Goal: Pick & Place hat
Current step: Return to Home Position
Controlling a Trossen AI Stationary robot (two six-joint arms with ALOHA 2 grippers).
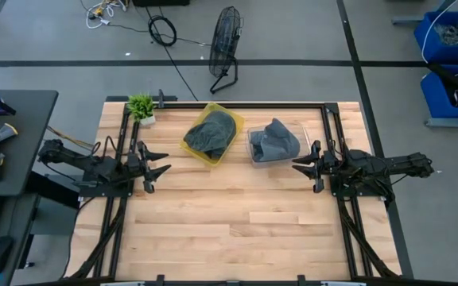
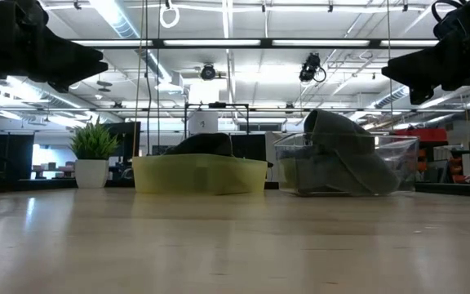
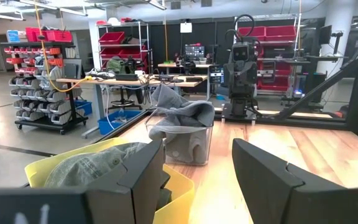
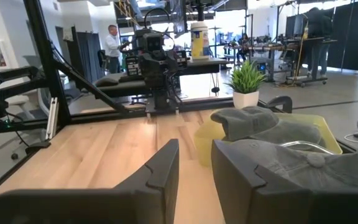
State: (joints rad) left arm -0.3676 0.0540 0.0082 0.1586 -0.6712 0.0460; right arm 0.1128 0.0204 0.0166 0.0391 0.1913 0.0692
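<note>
A dark green hat (image 1: 211, 132) lies in a yellow bin (image 1: 191, 148) at the table's far middle; it shows in the left wrist view (image 3: 89, 167) too. A grey hat (image 1: 274, 138) sits in a clear bin (image 1: 254, 151) to its right, spilling over the rim (image 2: 345, 155) (image 4: 291, 149). My left gripper (image 1: 161, 168) hovers open at the table's left, clear of the yellow bin. My right gripper (image 1: 299, 164) hovers open at the right, just near of the clear bin. Both are raised above the table.
A small potted plant (image 1: 141, 107) stands at the far left corner. Black frame rails (image 1: 118, 214) run along both sides and the far edge. The near half of the wooden table (image 1: 237, 230) is bare. A person (image 4: 112, 46) stands in the room beyond.
</note>
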